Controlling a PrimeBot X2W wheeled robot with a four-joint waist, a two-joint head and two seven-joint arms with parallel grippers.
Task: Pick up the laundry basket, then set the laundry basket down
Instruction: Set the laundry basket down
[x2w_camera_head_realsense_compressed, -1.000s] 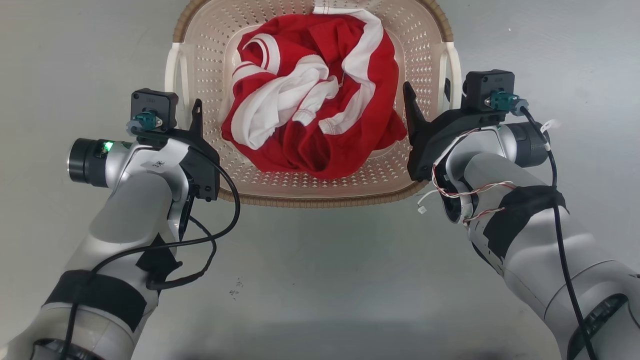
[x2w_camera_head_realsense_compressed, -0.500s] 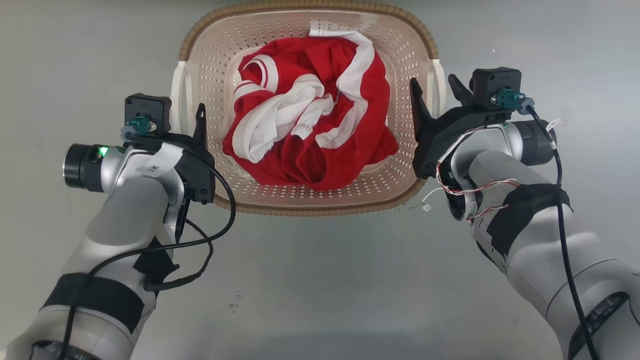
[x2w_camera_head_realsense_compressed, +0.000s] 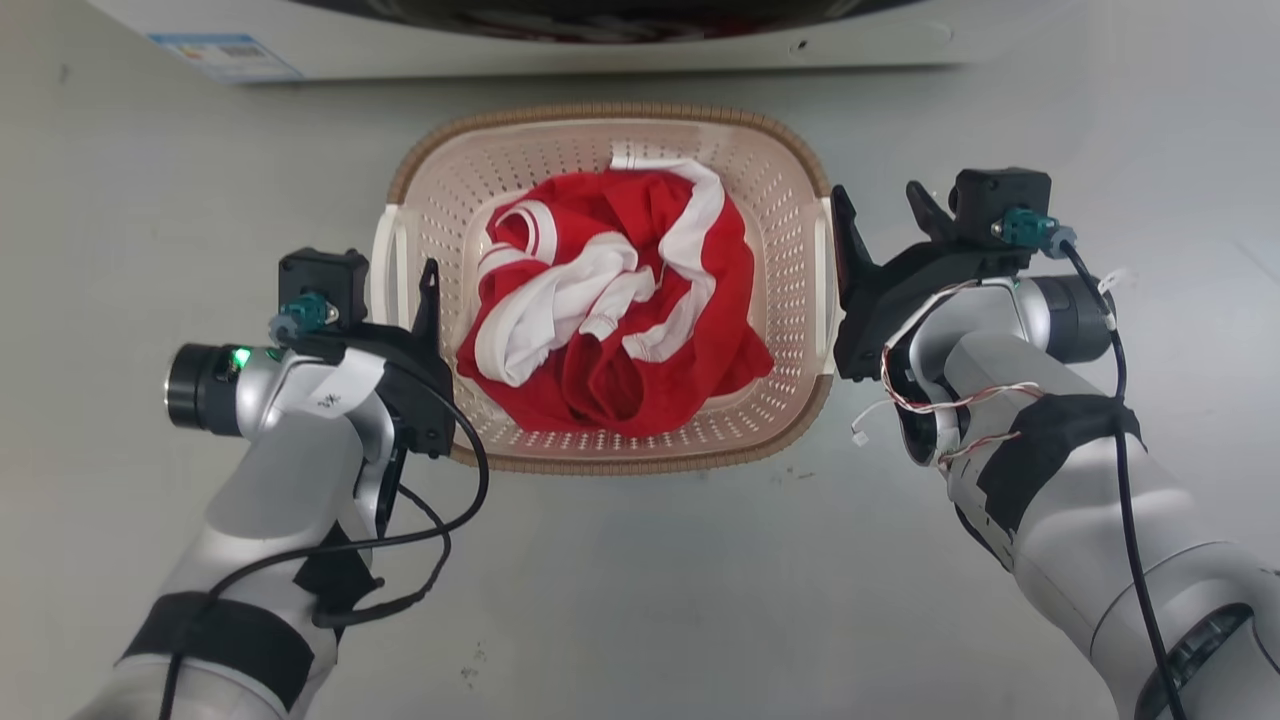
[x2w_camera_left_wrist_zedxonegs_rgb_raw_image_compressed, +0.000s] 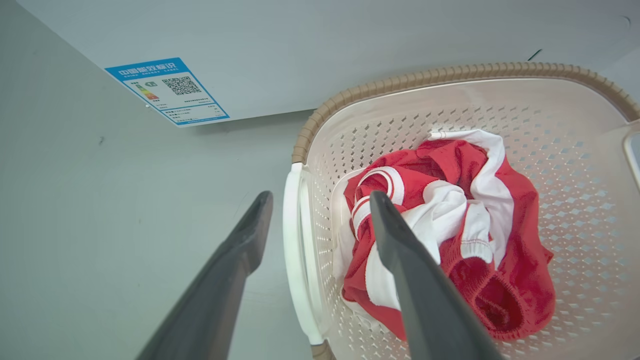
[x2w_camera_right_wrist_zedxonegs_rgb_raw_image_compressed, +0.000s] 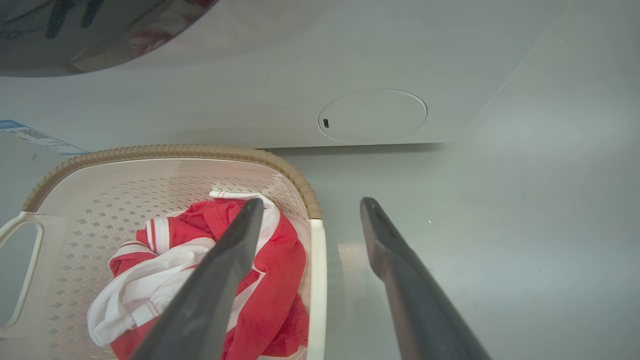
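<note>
Rising over the last second, the robot held its left claw (x2w_camera_left_wrist_zedxonegs_rgb_raw_image_compressed: 321, 197) and right claw (x2w_camera_head_realsense_compressed: 875, 190) spread astride the 2 handles of the laundry basket (x2w_camera_head_realsense_compressed: 600, 110), which rested on the floor (x2w_camera_head_realsense_compressed: 640, 580) before the washer (x2w_camera_head_realsense_compressed: 900, 40), seemingly set down, with withdrawal next.

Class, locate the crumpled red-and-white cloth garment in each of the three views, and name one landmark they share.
Head view: crumpled red-and-white cloth garment, centre, slightly above the middle.
Left wrist view: garment right of centre, lower half.
Right wrist view: garment lower left.
Shared landmark: the cream perforated plastic laundry basket with a brown woven-look rim, holding it.
</note>
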